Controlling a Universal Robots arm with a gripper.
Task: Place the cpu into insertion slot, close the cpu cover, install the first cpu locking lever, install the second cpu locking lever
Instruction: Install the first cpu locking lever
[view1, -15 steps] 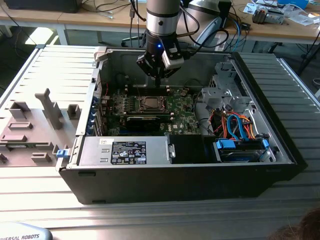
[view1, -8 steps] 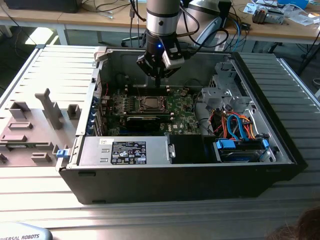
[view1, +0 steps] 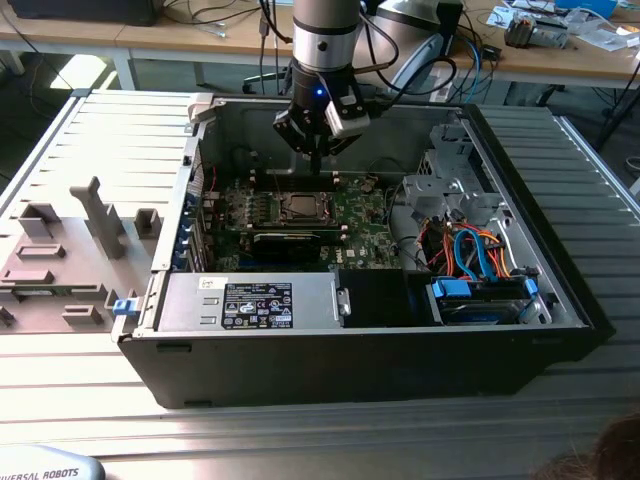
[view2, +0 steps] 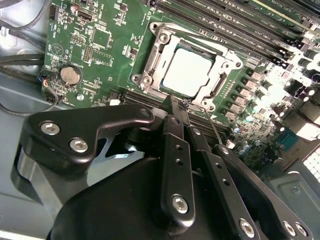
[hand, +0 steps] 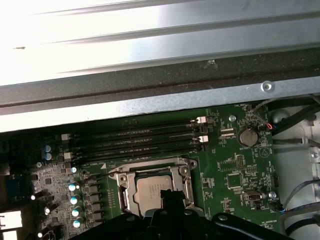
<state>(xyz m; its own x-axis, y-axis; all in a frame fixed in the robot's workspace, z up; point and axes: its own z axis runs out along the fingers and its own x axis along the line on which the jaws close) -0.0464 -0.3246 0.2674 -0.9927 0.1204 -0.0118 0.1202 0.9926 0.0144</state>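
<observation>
The silver-topped cpu lies flat in the insertion slot on the green motherboard. The cpu cover is folded down around it as a silver frame, and in the first wrist view the cpu shows through the cover's window. A thin wire locking lever runs out from the socket's near corner beside my fingers. My gripper is shut with nothing in it, its tip just over the socket's near edge. In the exterior view the gripper hangs a little behind the slot.
The open computer case lies on a ribbed metal table. Black memory slots run alongside the socket. A coin battery, bundled orange and blue cables and a power supply sit inside. Grey fixtures stand on the exterior view's left.
</observation>
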